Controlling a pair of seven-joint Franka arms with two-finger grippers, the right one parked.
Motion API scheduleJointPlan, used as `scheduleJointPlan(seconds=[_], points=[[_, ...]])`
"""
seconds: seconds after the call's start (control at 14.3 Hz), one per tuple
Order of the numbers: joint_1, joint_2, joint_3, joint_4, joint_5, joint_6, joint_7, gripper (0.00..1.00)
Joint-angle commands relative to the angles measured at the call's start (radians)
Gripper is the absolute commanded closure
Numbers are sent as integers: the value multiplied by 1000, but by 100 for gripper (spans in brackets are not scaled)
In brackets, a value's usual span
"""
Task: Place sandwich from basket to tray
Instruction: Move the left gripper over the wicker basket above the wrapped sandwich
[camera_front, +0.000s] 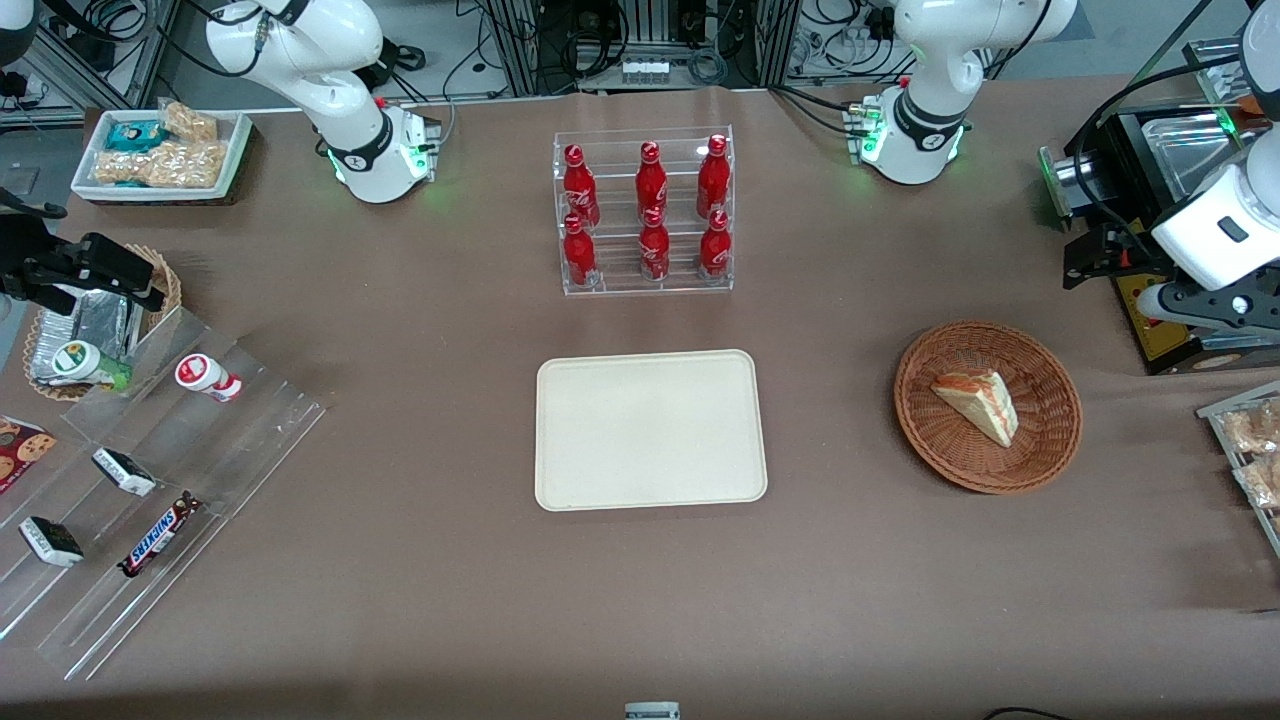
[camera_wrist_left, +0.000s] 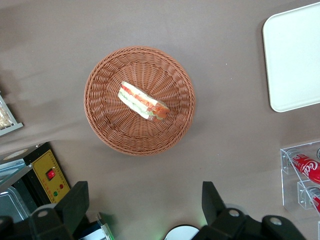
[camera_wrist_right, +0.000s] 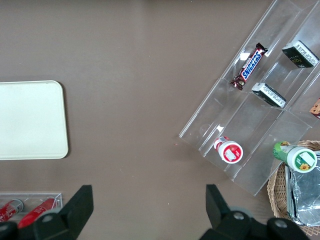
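Note:
The sandwich (camera_front: 978, 405), a pale bread wedge with orange-red, white and green filling, lies in the round reddish-brown wicker basket (camera_front: 1052, 445) toward the working arm's end of the table. In the left wrist view the sandwich (camera_wrist_left: 143, 101) lies in the middle of the basket (camera_wrist_left: 102, 125). The cream-beige tray (camera_front: 650, 430) sits bare at the table's middle; a corner of it shows in the left wrist view (camera_wrist_left: 295, 55). The left gripper (camera_front: 1095, 258) hangs high above the table, farther from the front camera than the basket. It (camera_wrist_left: 144, 192) is open wide and holds nothing.
A clear rack of red cola bottles (camera_front: 645, 210) stands farther from the camera than the tray. A black and yellow device (camera_front: 1165, 325) sits close beside the basket. Snack packs (camera_front: 1250, 440) lie at the working arm's table edge. A stepped acrylic rack (camera_front: 150, 480) holds snacks at the parked arm's end.

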Motion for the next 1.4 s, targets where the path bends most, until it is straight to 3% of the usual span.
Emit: scheduleJointPlan(seconds=[0.0,0.7,1.12,1.33], points=[[-2,-17,-2,-2,-4,-7,-17,0],[-2,-9,0,-14,-3,-42,-15,0],[34,104,6,-83,0,-22,-17,0],[81,180,6,-152,-6,77,-18,0]])
